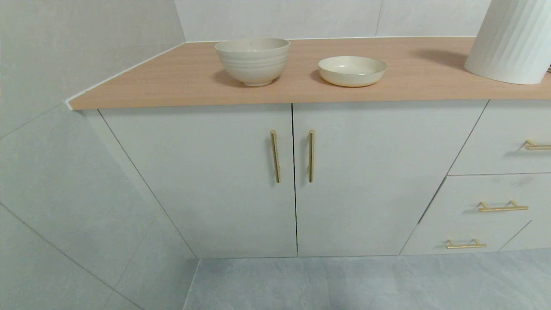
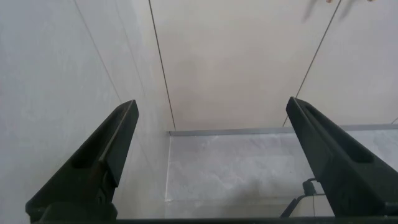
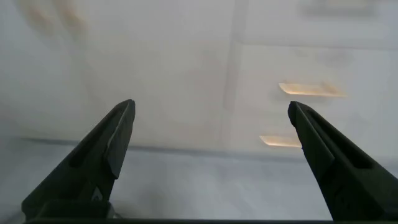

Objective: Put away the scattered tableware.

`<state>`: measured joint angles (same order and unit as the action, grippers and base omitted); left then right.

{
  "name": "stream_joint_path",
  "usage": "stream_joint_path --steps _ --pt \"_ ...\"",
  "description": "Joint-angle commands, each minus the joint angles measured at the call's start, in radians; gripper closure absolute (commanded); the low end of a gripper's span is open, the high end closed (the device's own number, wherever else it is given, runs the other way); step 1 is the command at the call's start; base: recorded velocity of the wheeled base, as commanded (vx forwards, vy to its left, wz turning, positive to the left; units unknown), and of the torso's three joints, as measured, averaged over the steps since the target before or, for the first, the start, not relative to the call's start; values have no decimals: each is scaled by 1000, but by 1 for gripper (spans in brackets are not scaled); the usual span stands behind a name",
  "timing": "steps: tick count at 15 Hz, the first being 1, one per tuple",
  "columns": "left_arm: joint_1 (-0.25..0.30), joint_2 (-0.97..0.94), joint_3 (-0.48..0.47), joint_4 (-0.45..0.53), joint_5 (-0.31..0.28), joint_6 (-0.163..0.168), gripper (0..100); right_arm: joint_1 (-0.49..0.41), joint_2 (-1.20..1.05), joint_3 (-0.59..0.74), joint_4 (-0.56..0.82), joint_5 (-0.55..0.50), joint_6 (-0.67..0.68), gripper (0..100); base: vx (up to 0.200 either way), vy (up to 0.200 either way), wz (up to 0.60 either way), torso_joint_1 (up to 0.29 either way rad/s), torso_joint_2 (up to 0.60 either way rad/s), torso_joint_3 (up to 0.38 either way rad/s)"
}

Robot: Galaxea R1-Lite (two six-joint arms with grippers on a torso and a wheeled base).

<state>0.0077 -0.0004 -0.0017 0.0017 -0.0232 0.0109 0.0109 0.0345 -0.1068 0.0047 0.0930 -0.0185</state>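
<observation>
From the head view, a deep ribbed bowl [image 1: 252, 60] is sitting on the wooden worktop [image 1: 172, 82], toward the corner where it is meeting the tiled wall [image 1: 64, 172]. A shallow bowl [image 1: 352, 70] is resting near the deep one on the robot's right, the two standing apart and both upright. Farther right, a tall white ribbed container [image 1: 512, 41] is standing at the picture's edge, well apart from the bowls. Beneath the worktop, two pale cabinet doors [image 1: 206, 181] are hanging shut, with the left door handle [image 1: 275, 156] and the right door handle [image 1: 311, 156] running upright on either side of the seam, roughly below the gap between the bowls. To the right of the doors, drawers are showing a middle drawer pull [image 1: 503, 207] and a lower drawer pull [image 1: 466, 244], both gold and lying level. Grey floor [image 1: 366, 284] is spreading out in front of the cabinet. In the left wrist view, the left claw [image 2: 211, 104] is hanging wide open, its dark fingers [image 2: 93, 162] spread far apart with nothing between them, facing the foot of a pale cabinet panel [image 2: 236, 62] where it is meeting the floor. In the right wrist view, the right claw [image 3: 210, 104] is likewise gaping wide and gripping nothing, facing the cabinet front, with two gold pulls [image 3: 309, 89] showing blurred beyond it.
</observation>
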Motion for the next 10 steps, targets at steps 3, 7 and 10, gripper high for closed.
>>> stream_joint_path --steps 3,7,10 --pt "0 0 0 0 0 0 0 55 495 -200 -17 307 31 0 0 0 0 0 0 0" --pt "0 0 0 0 0 0 0 290 989 -383 -204 369 69 0 0 0 0 0 0 0" --pt "0 0 0 0 0 0 0 353 1249 -468 -414 300 71 0 0 0 0 0 0 0"
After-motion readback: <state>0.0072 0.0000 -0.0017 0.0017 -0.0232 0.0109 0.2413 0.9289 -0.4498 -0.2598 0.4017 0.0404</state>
